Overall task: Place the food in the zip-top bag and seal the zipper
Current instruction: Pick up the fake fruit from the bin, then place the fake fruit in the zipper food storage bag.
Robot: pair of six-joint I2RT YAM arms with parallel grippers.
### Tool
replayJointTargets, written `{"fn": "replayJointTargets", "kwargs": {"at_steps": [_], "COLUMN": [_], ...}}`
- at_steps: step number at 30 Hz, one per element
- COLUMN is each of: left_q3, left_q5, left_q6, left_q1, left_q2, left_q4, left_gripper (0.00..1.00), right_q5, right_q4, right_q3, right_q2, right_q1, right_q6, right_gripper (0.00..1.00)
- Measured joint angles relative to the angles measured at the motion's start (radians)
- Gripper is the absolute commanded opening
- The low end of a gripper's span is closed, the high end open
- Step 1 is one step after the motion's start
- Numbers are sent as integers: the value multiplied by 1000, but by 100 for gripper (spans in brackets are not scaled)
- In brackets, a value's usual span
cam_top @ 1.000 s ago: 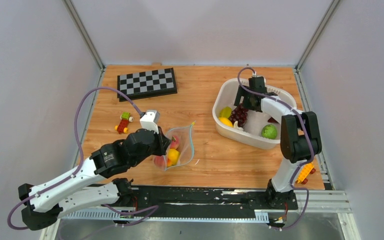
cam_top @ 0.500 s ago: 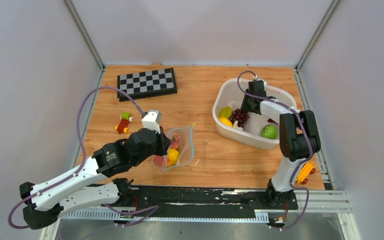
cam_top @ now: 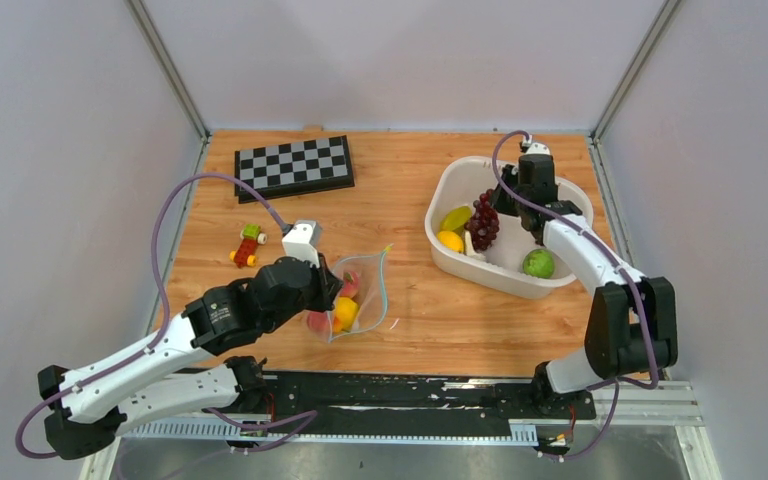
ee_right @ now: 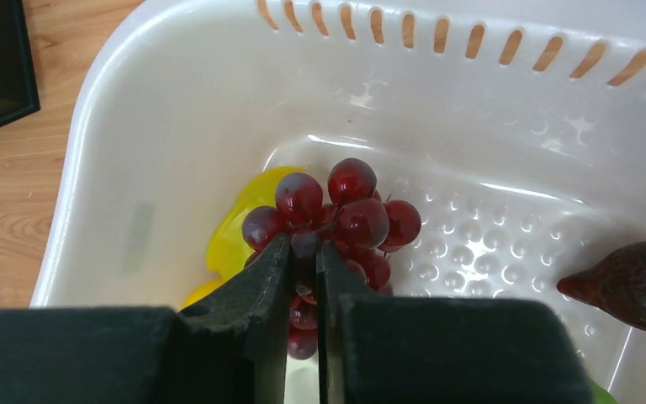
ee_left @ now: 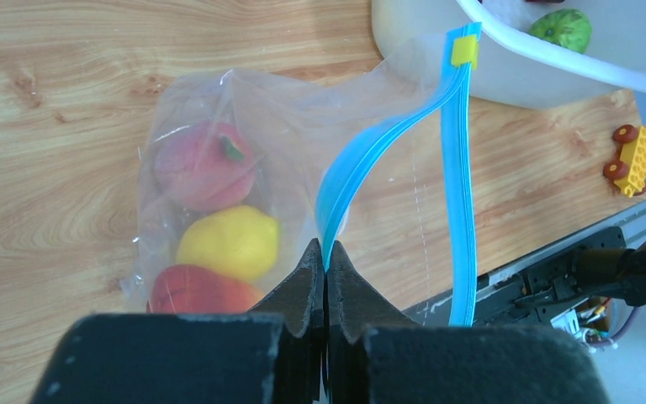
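Observation:
The clear zip-top bag (cam_top: pixel 363 288) lies on the wooden table with its mouth held open. My left gripper (ee_left: pixel 325 254) is shut on one side of the blue zipper (ee_left: pixel 362 172); the other side (ee_left: pixel 459 168) runs free beside it. Inside the bag are a pink peach (ee_left: pixel 202 164), a yellow lemon (ee_left: pixel 227 242) and a red-orange fruit (ee_left: pixel 193 290). My right gripper (ee_right: pixel 304 252) is shut on the purple grapes (ee_right: pixel 349 210), which hang over the white basket (cam_top: pixel 460 262). A yellow fruit (cam_top: pixel 454 218) and a green lime (cam_top: pixel 537 263) lie in the basket.
A chessboard (cam_top: pixel 294 166) lies at the back left. A toy block car (cam_top: pixel 248 245) sits left of the bag, and a yellow one (ee_left: pixel 635 156) near the front right edge. A brown object (ee_right: pixel 639 282) rests in the basket.
My right gripper has shut on the grapes and raised them off the basket floor, and the right arm has moved mostly upward. The left gripper and bag have not moved.

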Motion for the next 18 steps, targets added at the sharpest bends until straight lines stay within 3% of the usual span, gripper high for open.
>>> {"fn": "replayJointTargets", "kwargs": {"at_steps": [9,18], "left_q3": [0,-2], "left_q5": [-2,-1], "left_q6": [0,-2], "left_q1": [0,0], "left_q2": [-32,-34], "left_q4": [-1,-1], "left_gripper": [0,0], "right_q5": [-45,-106], "right_q4": [-19,-32], "right_q3": [-49,-62], "right_q2": [-72,-270], "right_q1": [1,1], "right_q6": [0,17], "right_gripper": [0,0]}}
